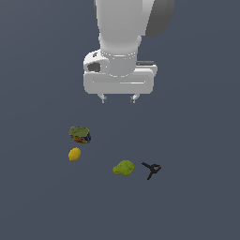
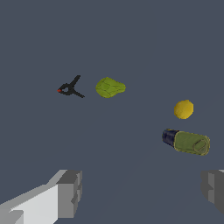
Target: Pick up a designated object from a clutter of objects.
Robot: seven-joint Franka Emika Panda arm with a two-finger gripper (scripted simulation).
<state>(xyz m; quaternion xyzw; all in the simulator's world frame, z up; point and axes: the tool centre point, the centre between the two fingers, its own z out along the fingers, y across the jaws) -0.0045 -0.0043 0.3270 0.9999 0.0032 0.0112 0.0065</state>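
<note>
Green-topped can (image 1: 79, 134) sits at the exterior view's left, just above the lemon (image 1: 74, 153); pear-like fruit (image 1: 123, 168) and clamp (image 1: 152, 169) lie rightward. Hand (image 1: 118, 99) hovers open, empty; approach underway, apparently needing a leftward descent.

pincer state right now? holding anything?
Pincer: open, holding nothing; it hangs above the surface, apart from the can and the other items.

No text can be read anywhere; the can's (image 1: 79, 134) label is a blur.
</note>
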